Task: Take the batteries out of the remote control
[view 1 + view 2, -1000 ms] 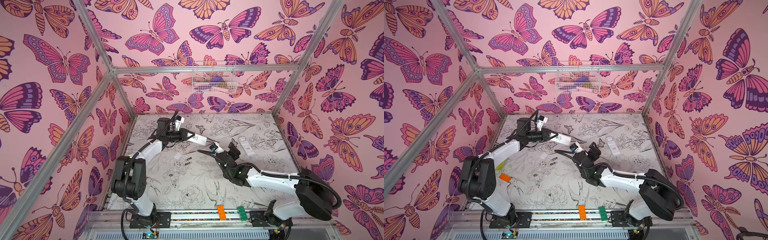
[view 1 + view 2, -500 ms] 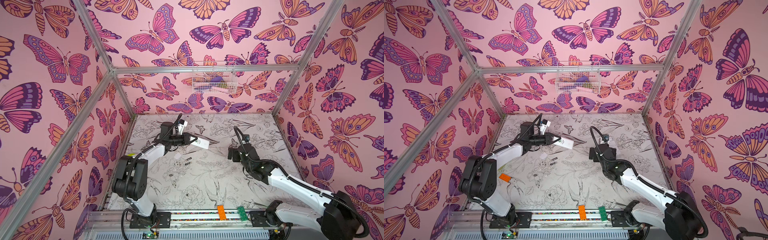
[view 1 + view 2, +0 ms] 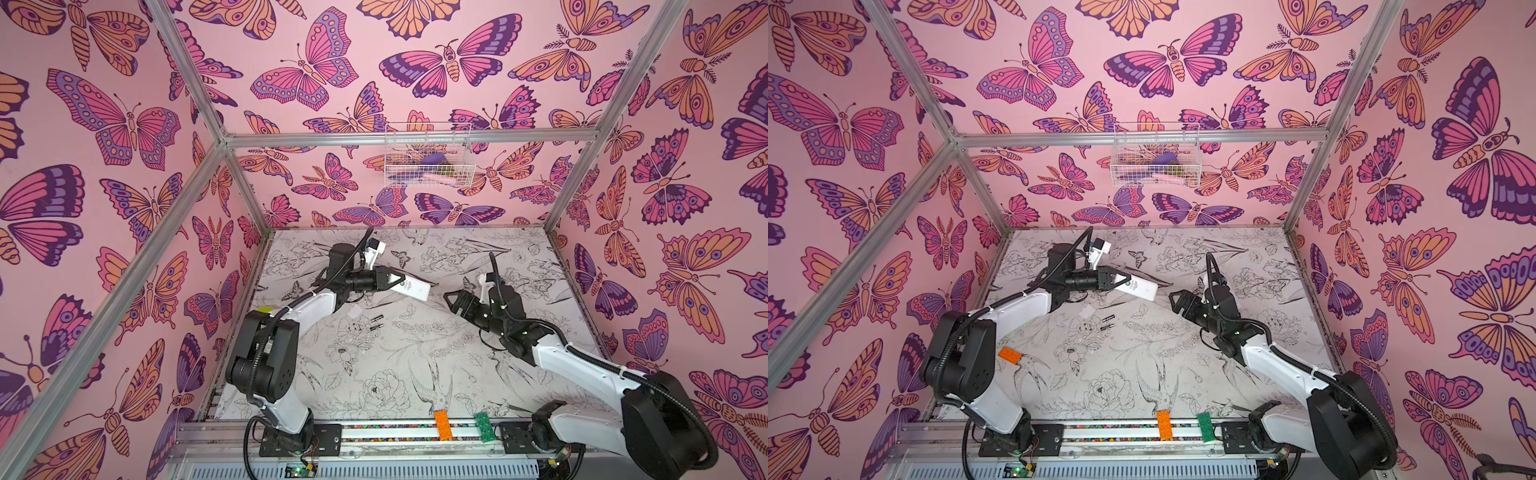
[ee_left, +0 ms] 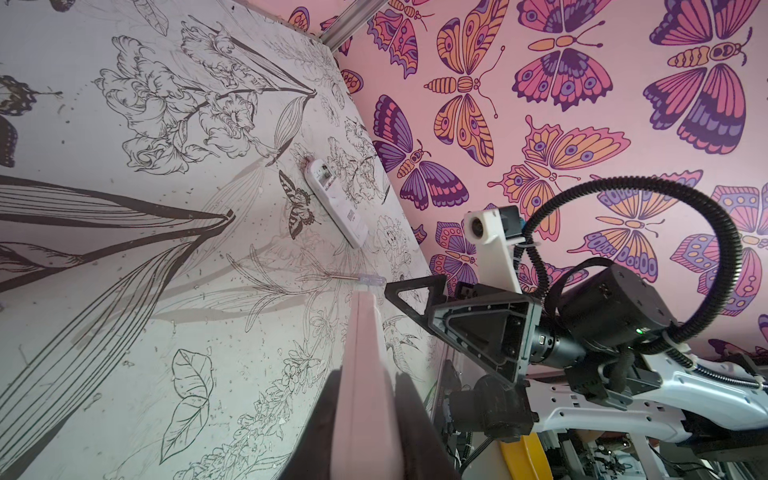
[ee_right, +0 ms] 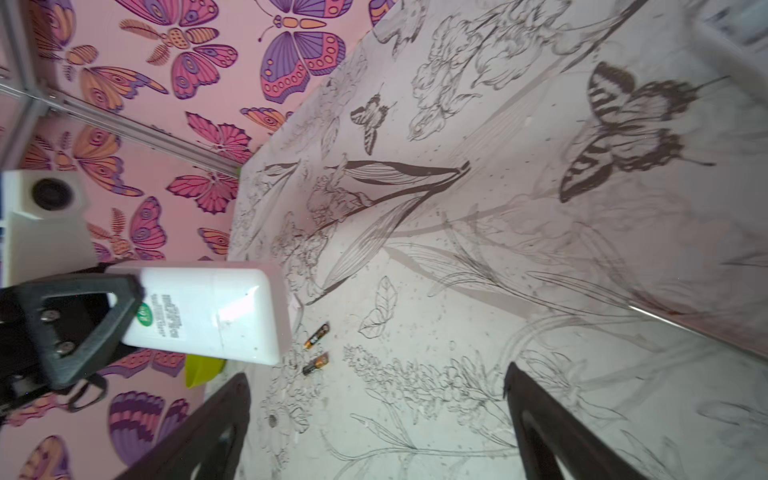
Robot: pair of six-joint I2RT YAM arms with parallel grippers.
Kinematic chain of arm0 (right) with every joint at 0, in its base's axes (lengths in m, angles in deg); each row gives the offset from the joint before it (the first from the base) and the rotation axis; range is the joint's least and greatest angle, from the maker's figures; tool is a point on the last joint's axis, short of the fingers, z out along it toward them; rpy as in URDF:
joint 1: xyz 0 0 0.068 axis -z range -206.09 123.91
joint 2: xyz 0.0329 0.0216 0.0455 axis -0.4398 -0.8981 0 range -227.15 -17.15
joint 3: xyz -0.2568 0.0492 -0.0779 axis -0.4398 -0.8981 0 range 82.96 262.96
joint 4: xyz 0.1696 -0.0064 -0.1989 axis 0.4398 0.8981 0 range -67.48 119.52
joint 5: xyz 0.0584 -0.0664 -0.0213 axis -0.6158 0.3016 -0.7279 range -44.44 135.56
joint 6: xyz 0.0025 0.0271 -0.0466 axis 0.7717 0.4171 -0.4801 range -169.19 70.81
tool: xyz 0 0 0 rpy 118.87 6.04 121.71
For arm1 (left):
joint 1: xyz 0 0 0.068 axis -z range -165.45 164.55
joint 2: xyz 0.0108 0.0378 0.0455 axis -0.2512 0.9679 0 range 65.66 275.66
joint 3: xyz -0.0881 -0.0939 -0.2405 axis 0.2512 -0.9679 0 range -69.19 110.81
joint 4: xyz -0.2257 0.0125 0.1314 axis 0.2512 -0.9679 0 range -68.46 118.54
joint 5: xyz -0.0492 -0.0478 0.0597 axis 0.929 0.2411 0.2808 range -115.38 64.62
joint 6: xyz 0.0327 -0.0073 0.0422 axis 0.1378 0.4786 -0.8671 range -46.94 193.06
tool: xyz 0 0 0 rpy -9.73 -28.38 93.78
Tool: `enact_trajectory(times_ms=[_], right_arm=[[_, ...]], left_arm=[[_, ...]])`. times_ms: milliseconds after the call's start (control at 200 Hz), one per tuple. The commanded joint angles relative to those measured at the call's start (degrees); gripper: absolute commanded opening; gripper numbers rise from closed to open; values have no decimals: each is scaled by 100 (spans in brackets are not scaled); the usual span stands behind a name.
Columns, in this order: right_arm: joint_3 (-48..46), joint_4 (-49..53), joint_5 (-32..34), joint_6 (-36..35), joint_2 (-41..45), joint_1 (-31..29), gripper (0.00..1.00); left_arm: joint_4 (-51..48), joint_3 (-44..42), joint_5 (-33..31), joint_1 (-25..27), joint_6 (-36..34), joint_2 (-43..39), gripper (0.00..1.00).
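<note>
Pink butterfly walls closed in a table [image 3: 415, 374] printed with flower drawings. In both top views the left gripper [image 3: 392, 279] was clamped on one end of a white remote [image 3: 415, 288], carrying it above the table near the middle of the frame. The right gripper [image 3: 452, 300] faced the remote's free end from close by, jaws wide apart, empty and not touching it. Two batteries [image 3: 376, 323] lay side by side on the table below the remote, with a small white scrap [image 3: 356, 312], possibly the cover, just beside them. A wire basket [image 3: 428, 156] hung on the back wall at upper middle. An orange brick [image 3: 443, 424] and a green brick [image 3: 483, 424] sat on the front rail, well apart from the work.

In the left wrist view the held remote rose from the bottom edge between two dark fingers [image 4: 409, 415]. A second remote [image 4: 336, 203] lay flat at centre, and a screwdriver [image 4: 359, 277] lay just below it.

In the right wrist view that arm's own fingers [image 5: 208, 428] stood far apart at the bottom. The batteries lay at lower centre, right of the held remote.

The job looked partway done, with two cells out. Whether either remote held more could not be told. The screwdriver lay close to the second remote, and the right arm hid that remote from the top views.
</note>
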Motion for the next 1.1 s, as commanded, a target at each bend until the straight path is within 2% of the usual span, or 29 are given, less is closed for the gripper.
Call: enact_trajectory(times_ms=[0, 80, 316, 426, 556, 861, 912, 1007, 1092], right_arm=[[87, -1113, -1114, 344, -362, 78, 92], [394, -1008, -1647, 288, -629, 157, 89], [729, -1473, -2201, 455, -1191, 158, 78], [733, -1566, -2230, 473, -1276, 154, 72], [796, -1462, -2301, 445, -1408, 158, 61], [820, -1562, -2220, 444, -1512, 158, 53], [843, -1537, -2228, 411, -1539, 158, 49], [921, -1501, -2383, 407, -1621, 173, 35], [849, -1474, -2345, 353, -1602, 193, 31]], left_arm=[[419, 37, 240, 43, 182, -28, 0], [433, 83, 383, 63, 230, -51, 0], [519, 93, 441, 116, 324, -56, 0], [538, 50, 356, 146, 344, -12, 0], [569, 104, 404, 160, 427, 18, 0], [480, 159, 413, 265, 382, 91, 0], [482, 152, 401, 281, 345, 91, 0], [383, 200, 425, 283, 318, 73, 0], [357, 200, 407, 291, 304, 78, 0]])
